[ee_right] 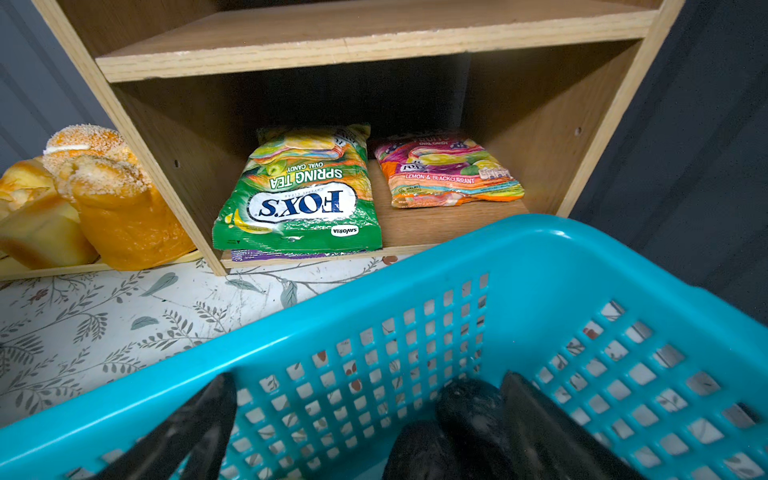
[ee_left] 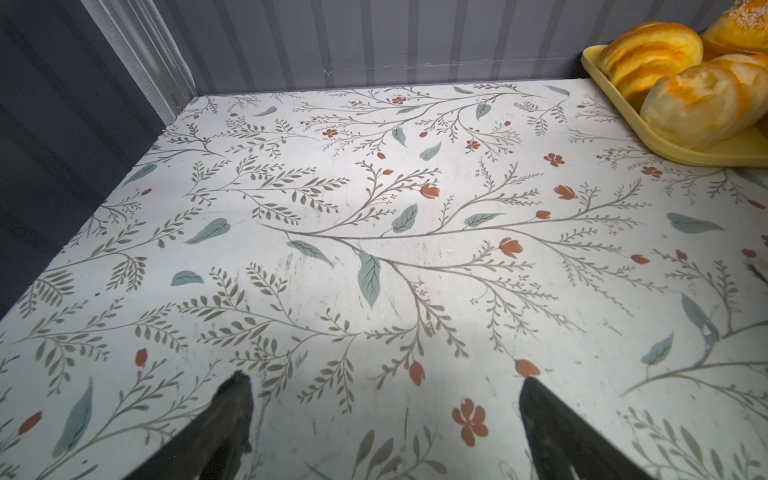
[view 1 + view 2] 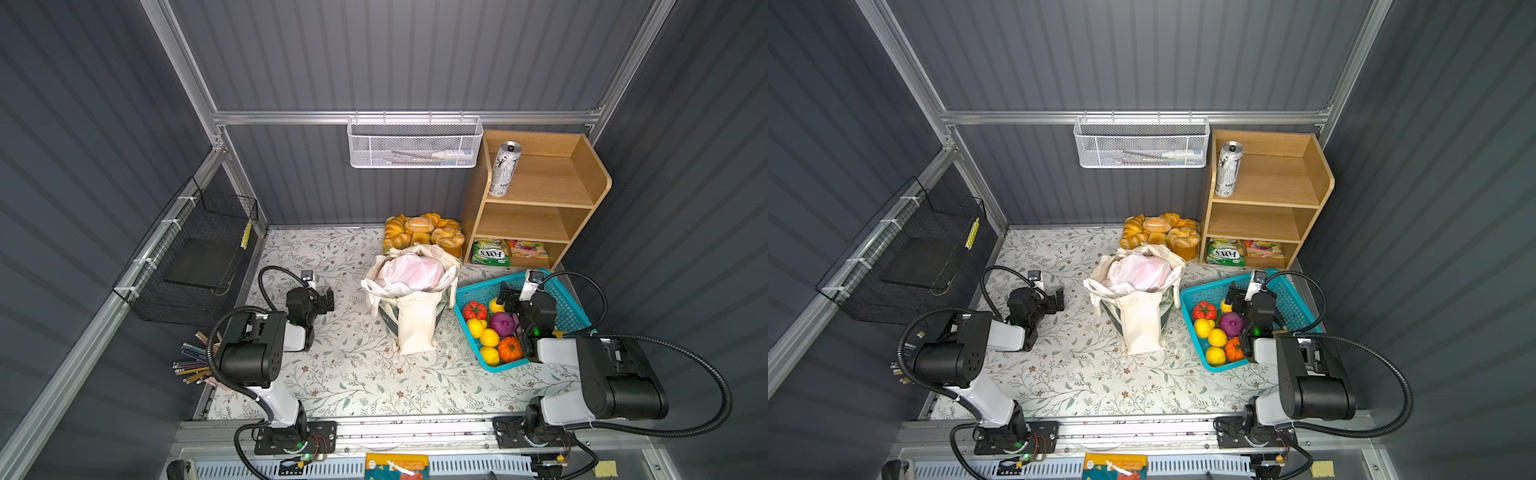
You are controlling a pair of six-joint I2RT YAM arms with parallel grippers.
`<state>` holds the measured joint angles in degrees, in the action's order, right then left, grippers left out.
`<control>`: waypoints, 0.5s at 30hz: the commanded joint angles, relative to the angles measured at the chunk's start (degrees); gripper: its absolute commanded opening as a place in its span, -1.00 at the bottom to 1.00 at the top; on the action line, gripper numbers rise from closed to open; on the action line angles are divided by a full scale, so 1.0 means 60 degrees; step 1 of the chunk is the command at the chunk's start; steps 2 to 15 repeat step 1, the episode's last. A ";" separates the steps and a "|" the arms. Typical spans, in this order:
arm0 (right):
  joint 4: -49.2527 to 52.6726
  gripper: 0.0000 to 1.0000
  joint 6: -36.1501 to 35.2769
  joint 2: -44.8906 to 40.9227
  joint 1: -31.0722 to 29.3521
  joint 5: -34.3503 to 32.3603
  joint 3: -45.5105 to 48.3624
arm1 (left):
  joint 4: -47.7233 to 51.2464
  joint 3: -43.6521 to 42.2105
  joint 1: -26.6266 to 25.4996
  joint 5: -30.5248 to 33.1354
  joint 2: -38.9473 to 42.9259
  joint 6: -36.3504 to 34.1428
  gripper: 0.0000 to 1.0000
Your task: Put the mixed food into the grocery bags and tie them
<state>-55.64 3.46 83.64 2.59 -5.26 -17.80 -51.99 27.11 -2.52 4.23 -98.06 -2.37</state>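
Clock read on the top views, 12 at the back wall, hub at mid-table.

Underneath everything: table [image 3: 340, 374], floral print, wall to wall.

At 2 o'clock, backed against the wall: shelf [image 3: 590, 174], wooden, three boards.

At 3 o'clock, just in front of the shelf's foot: basket [image 3: 571, 309], turquoise mesh, with produce [image 3: 490, 332] in red, yellow, purple and orange heaped toward its 7 o'clock end.

At the hub, a little toward 12: tote [image 3: 417, 328], cream, upright, mouth open, a wide cloth flap draped down its 6 o'clock face. Sits just beside the basket; touching or not, cannot tell.

Inside the tote's mouth: bag [image 3: 409, 272], thin white plastic, bunched up, with a faint pink showing through; contents not readable.

At 12 o'clock, just behind the tote: bread [image 3: 422, 232], golden rolls piled on a yellow tray [image 2: 706, 156].

On the shelf's top board, at its 9 o'clock end: can [image 3: 504, 168], silver-white, upright, well apart from tote and bag.

On the bottom board, flat, side by side: green packet [image 1: 299, 199] and pink packet [image 1: 449, 170].

At 9 o'clock: left gripper [image 2: 382, 382], hovering over bare table, fingers spread wide, nothing between.

At 3 o'clock: right gripper [image 1: 365, 384], down inside the basket, fingers spread wide, clamping nothing; close by one finger, a dark rounded shape too dim to name.
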 commanded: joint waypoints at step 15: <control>-0.0182 0.98 0.0038 -0.0038 0.0022 0.0080 -0.0044 | -0.0021 0.0048 0.0003 -0.0090 -0.0078 0.0086 1.00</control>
